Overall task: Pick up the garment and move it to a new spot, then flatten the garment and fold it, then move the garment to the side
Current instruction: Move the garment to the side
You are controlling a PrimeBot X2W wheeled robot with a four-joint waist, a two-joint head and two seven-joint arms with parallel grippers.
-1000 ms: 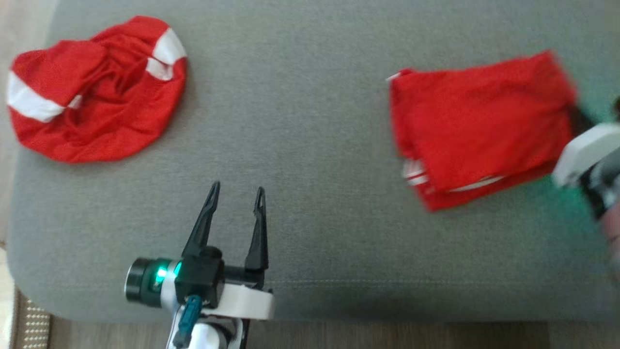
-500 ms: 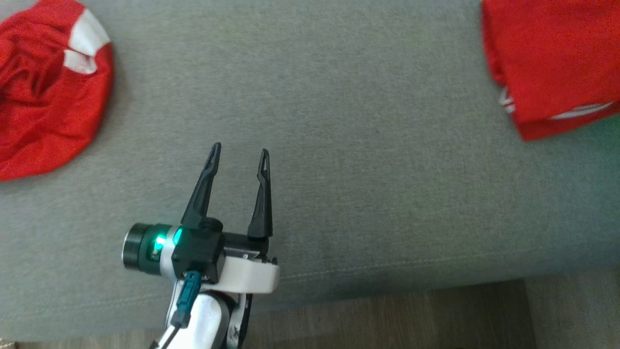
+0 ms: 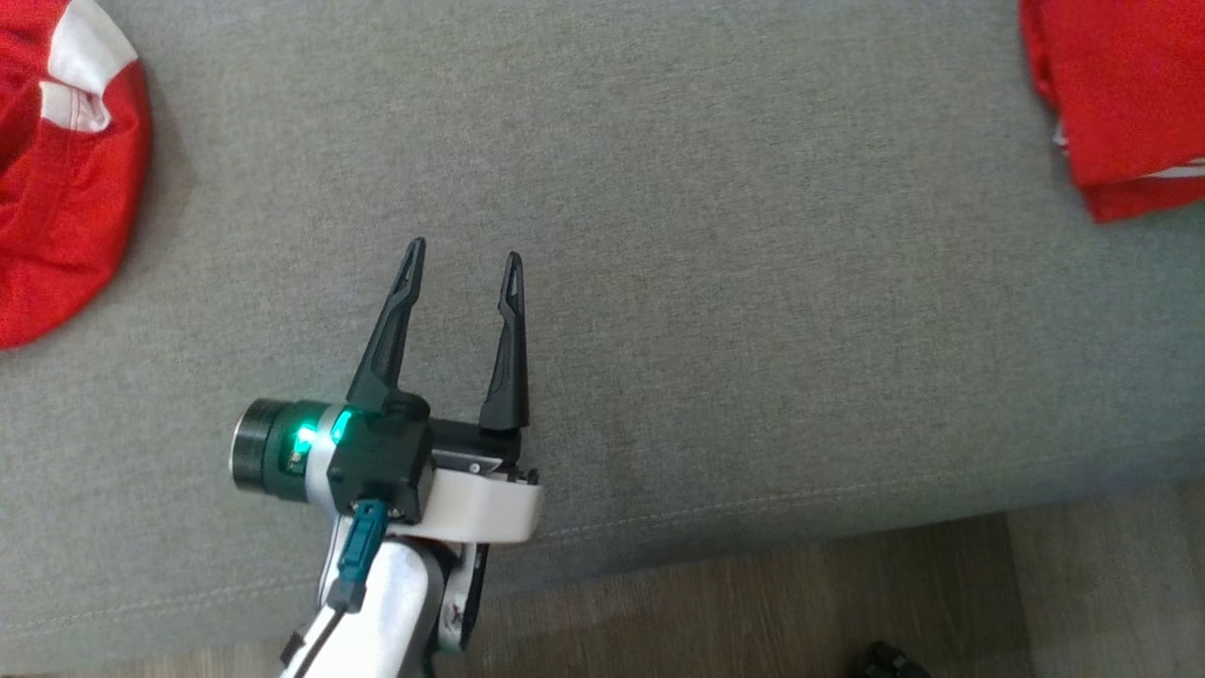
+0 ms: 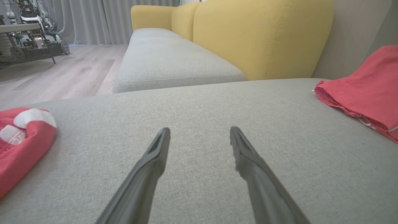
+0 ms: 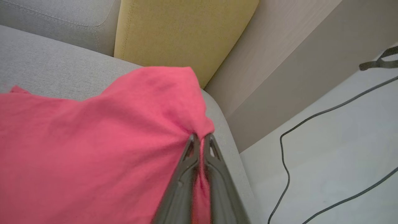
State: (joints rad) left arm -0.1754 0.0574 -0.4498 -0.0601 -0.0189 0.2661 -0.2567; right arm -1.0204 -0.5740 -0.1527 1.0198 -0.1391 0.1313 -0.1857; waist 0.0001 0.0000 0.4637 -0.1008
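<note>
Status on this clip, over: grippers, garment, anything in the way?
Left gripper open, empty, over grey cushion. Right gripper shut on folded red garment, at its corner. Red-and-white garment crumpled far left, apart.

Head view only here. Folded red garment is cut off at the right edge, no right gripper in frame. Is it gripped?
Observer: Yes. In the right wrist view the right gripper is shut on the folded garment, pinching its edge.
Operator: How near the cushion's end?
Observer: Close. The pinch sits by the rounded corner of the grey cushion; floor with a black cable lies beyond.
Operator: What's behind the cushion?
Observer: A yellow backrest, per both wrist views.
</note>
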